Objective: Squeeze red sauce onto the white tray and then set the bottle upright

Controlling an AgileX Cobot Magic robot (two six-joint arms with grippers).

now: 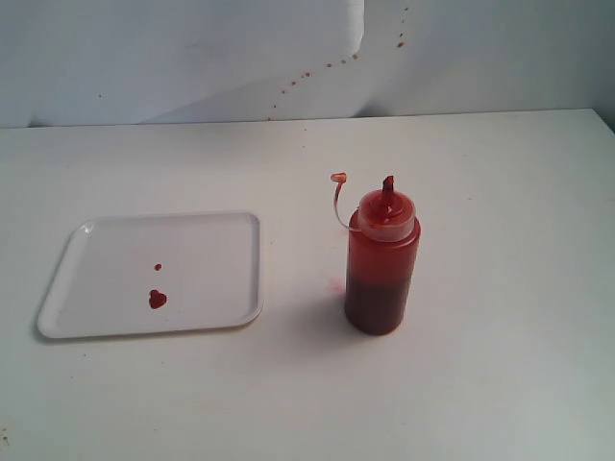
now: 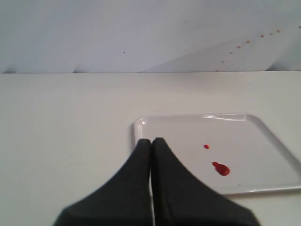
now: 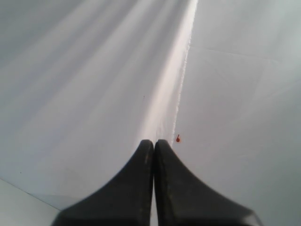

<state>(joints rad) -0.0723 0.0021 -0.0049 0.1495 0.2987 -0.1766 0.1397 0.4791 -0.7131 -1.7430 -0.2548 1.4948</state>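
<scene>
The bottle [image 1: 382,264] stands upright on the table, right of centre, its red-stained nozzle pointing up and its tethered tip cap [image 1: 338,179] hanging off to the left. The white tray [image 1: 96,240] lies flat to its left. Two blobs of red sauce [image 1: 158,299] sit on the tray, a larger one and a small drop above it. In the left wrist view the tray [image 2: 263,136] and the red sauce [image 2: 221,169] lie just beyond my left gripper [image 2: 152,141], which is shut and empty. My right gripper [image 3: 154,142] is shut, empty, and faces the pale backdrop. Neither gripper appears in the exterior view.
A pale backdrop sheet [image 1: 192,58] hangs behind the table, speckled with small red splashes [image 1: 327,65]. A faint pink smear [image 1: 335,285] marks the table beside the bottle's base. One red spot [image 3: 178,138] shows on the backdrop in the right wrist view.
</scene>
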